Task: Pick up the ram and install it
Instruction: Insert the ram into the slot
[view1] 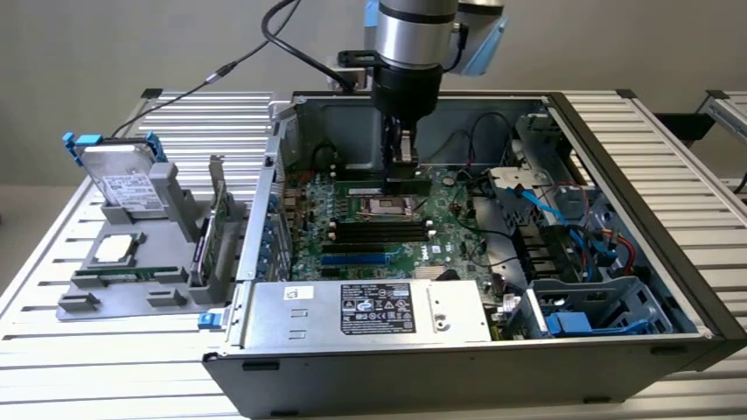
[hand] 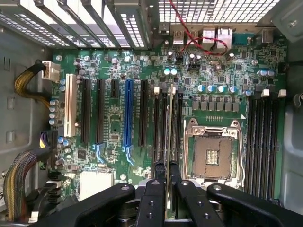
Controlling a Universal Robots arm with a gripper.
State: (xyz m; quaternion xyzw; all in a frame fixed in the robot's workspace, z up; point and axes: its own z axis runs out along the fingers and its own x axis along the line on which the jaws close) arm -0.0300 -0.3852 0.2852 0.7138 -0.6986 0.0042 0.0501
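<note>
My gripper (view1: 403, 171) reaches down into the open computer case (view1: 653, 219), over the far part of the green motherboard (view1: 386, 227). It is shut on the ram (hand: 169, 137), a thin green stick seen edge-on between the two black fingers (hand: 154, 198). The ram lines up with the black memory slots (hand: 161, 123) beside the CPU socket (hand: 213, 153). Whether its lower edge touches a slot I cannot tell. In the exterior view the ram (view1: 404, 186) hangs just below the fingertips, close above the board.
A silver power supply (view1: 362, 311) fills the case's near side. Blue and black cables (view1: 561, 210) and a drive cage (view1: 589, 306) lie at the exterior view's right. Outside, at the left, a grey fixture (view1: 117, 280) holds a hard drive (view1: 126, 184) and an upright expansion card (view1: 216, 219).
</note>
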